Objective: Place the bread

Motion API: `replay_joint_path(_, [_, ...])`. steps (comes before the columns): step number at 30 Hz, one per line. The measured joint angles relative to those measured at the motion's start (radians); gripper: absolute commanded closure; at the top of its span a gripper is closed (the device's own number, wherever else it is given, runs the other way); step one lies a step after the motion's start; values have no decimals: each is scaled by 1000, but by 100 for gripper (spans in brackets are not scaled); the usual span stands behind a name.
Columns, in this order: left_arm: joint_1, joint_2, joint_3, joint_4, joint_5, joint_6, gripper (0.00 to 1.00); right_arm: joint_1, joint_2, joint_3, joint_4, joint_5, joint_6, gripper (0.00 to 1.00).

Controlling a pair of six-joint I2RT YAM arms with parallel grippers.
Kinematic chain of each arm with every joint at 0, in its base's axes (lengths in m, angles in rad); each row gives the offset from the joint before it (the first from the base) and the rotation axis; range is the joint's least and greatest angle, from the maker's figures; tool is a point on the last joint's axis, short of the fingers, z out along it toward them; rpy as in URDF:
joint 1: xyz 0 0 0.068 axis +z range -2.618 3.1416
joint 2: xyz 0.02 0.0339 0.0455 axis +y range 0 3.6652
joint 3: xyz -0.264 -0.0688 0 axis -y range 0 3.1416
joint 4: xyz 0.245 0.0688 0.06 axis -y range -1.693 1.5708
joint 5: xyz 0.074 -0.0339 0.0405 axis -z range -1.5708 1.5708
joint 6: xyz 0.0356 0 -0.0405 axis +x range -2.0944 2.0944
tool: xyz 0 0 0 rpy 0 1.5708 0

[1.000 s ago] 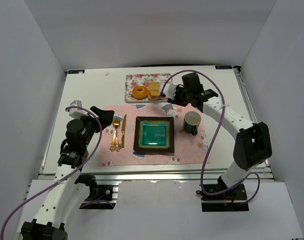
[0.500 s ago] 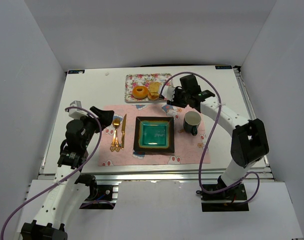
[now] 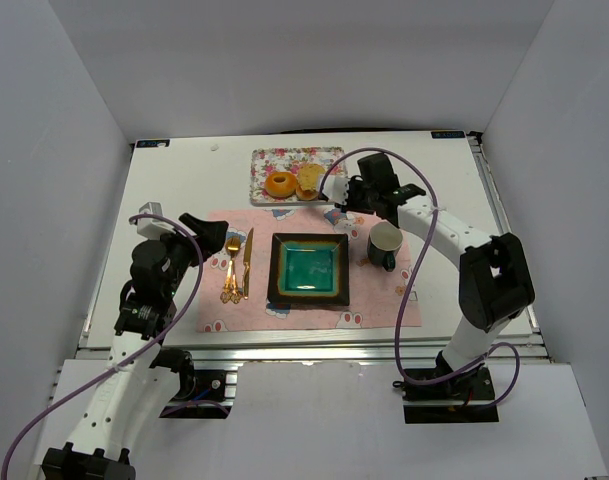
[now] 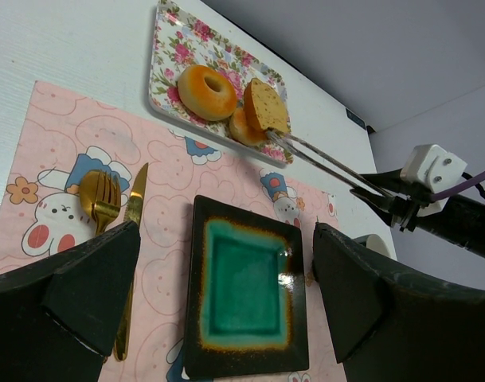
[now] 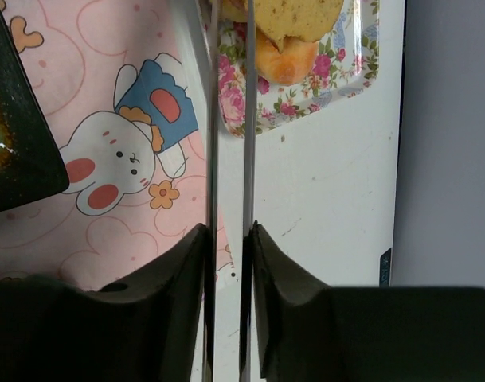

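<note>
The bread lies on a floral tray (image 3: 293, 157) at the back of the table. An orange-brown ring doughnut (image 3: 280, 184) (image 4: 204, 91) sits on its left part. To its right a flat tan-yellow piece (image 3: 310, 177) (image 4: 266, 105) (image 5: 298, 14) stands tilted on edge between the tips of metal tongs (image 4: 322, 159) (image 5: 213, 119). My right gripper (image 3: 357, 192) (image 5: 228, 239) is shut on the tongs' two arms, just right of the tray. My left gripper (image 3: 199, 235) (image 4: 222, 286) hangs open above the placemat's left side, holding nothing.
A black square plate with a green centre (image 3: 310, 296) (image 4: 196, 318) lies on the pink placemat (image 3: 384, 300). A gold fork (image 3: 230, 270) and knife (image 3: 247, 262) lie to its left, a dark mug (image 3: 386, 245) to its right. A smaller orange piece (image 5: 286, 60) lies under the flat one.
The right gripper has squeezed the tongs' arms closer together and shifted slightly left toward the tray. The left arm has not moved.
</note>
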Motion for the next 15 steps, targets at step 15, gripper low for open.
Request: replay_joint_path(15, [0,-15,0,-10,-5,0,2,0,-130,-58,12,-47,2,96])
